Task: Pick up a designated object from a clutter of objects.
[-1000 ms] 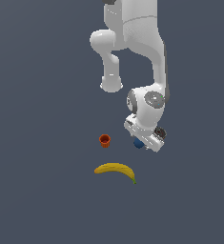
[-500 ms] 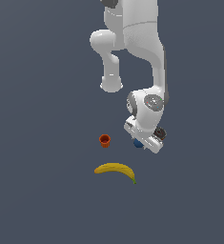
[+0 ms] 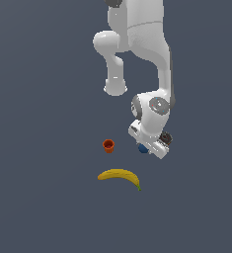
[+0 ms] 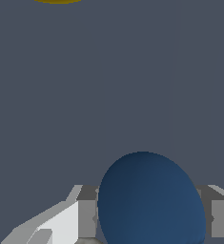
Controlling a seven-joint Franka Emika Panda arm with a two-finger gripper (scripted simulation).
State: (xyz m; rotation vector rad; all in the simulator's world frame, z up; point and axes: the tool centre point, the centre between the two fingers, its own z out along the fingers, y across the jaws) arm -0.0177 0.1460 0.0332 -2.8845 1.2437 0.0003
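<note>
So the tool (image 4: 149,219) was closed around the dark-blue ball (image 4: 150,200), with a finger (image 4: 87,217) pressed against each side of it in the wrist view. From the exterior view the ball (image 3: 143,148) sat tucked under the arm, to the right of the orange-red cup (image 3: 108,145), and the banana (image 3: 120,176) lay nearer the camera on the grey surface (image 3: 48,197).

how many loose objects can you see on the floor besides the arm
4: a banana nearest the camera, an orange cup behind it, a blue ball between the gripper's fingers, a dark object partly hidden behind the gripper. The arm may hide others.
</note>
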